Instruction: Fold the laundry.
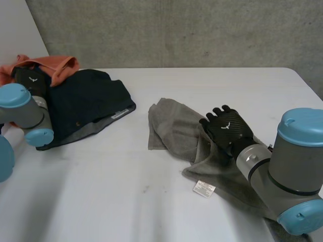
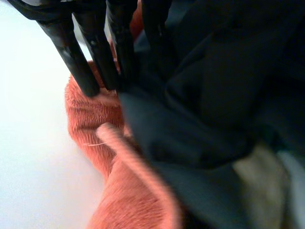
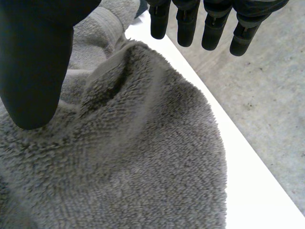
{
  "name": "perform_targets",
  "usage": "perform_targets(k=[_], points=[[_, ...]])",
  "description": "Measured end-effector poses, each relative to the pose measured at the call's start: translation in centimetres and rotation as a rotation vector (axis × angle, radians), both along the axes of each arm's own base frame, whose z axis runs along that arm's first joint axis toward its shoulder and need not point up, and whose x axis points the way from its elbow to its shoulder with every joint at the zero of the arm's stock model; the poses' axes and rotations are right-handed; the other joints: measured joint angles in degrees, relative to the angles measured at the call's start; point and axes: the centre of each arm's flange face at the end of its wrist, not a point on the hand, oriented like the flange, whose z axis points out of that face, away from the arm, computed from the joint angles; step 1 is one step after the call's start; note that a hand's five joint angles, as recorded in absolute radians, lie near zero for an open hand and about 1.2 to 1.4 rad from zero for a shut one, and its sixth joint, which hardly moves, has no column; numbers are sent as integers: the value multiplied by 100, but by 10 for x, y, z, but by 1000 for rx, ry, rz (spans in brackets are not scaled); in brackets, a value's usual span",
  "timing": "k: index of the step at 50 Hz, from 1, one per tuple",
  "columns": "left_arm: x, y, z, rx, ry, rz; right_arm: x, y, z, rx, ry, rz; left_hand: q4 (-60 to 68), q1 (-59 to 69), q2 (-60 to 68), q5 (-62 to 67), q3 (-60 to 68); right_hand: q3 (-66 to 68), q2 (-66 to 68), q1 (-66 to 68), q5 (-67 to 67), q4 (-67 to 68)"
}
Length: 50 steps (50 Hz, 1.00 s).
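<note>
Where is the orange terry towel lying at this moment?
In the head view, the orange terry towel lies at the far left of the white table, against the dark navy garment. The left robot hand touches it with its fingertips.

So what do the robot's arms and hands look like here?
Both arms are thick grey cylinders with round light-blue caps at the joints: left arm, right arm. The left hand and right hand are black, with slim segmented fingers, and each bears a small white winged mark on its back.
</note>
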Motion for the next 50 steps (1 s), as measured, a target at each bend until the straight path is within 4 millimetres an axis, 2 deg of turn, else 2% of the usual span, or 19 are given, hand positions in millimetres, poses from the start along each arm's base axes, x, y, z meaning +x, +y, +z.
perform_targets(k=[1,4,12,13,14,16,19,26,29,32,37,41,43,45,46,47,48,49,50], points=[[-5,6,4,5,2,-12,0,0,2,-5,-3,-1,-623,-350,-566,-516,-610,0,0,0,0,0],[-17,22,21,13,8,-41,-1,-1,9,-22,-12,-5,-1170,-951,-1092,-1184,-1262,0,0,0,0,0],[-53,80,79,-7,58,-145,-8,-4,36,-74,-40,-18,-1466,-1660,-1621,-1729,-1617,0,0,0,0,0],[-54,82,81,-8,62,-151,-8,-4,36,-74,-40,-18,-1466,-1660,-1621,-1729,-1617,0,0,0,0,0],[-65,99,92,-9,85,-197,-11,-4,43,-79,-43,-23,-1467,-1935,-1624,-1743,-1617,0,0,0,0,0],[-77,118,100,-2,111,-259,-13,-4,48,-79,-41,-28,-1467,-1936,-1624,-1743,-1617,0,0,0,0,0],[-99,147,102,34,149,-373,-19,-6,56,-65,-31,-45,-1467,-1936,-1625,-1743,-1617,0,0,0,0,0],[-158,218,82,202,242,-672,-38,-15,65,17,4,-109,-1466,-1935,-1624,-1743,-1617,0,0,0,0,0],[-179,238,61,284,266,-768,-44,-15,64,61,18,-127,-1452,-1910,-1594,-1653,-1602,0,0,0,0,0],[-199,247,35,354,271,-836,-46,-15,59,91,26,-131,-1372,-1866,-1495,-1485,-1588,0,0,0,0,0],[-226,248,5,398,263,-901,-43,-16,45,115,32,-121,-1235,-1704,-1391,-1366,-1450,0,0,0,0,0],[-248,238,-16,395,257,-931,-40,-22,28,105,26,-114,-1055,-1572,-1215,-1200,-1252,0,0,0,0,0],[-256,230,-24,382,257,-938,-37,-27,18,89,19,-112,-123,-466,-250,-296,-317,0,0,0,0,0],[-262,223,-29,369,258,-941,-36,-31,10,76,15,-112,377,73,234,173,175,52,48,45,50,52],[-264,220,-31,362,259,-943,-35,-33,7,73,13,-112,713,471,537,489,507,763,760,737,770,764],[-265,218,-32,357,259,-944,-35,-34,4,72,13,-112,2013,1912,1966,1736,1919,1575,1589,1570,1577,1569],[-267,215,-33,350,260,-944,-35,-36,1,68,11,-112,2666,2576,2600,2382,2448,2553,2615,2591,2546,2546],[-268,214,-34,346,261,-944,-35,-36,0,67,11,-113,2926,2808,2768,2641,2707,2919,2997,2961,2907,2905],[-269,212,-34,337,262,-943,-34,-38,-2,64,9,-114,3531,3021,3392,3178,3307,4312,4541,4429,4300,4308]])
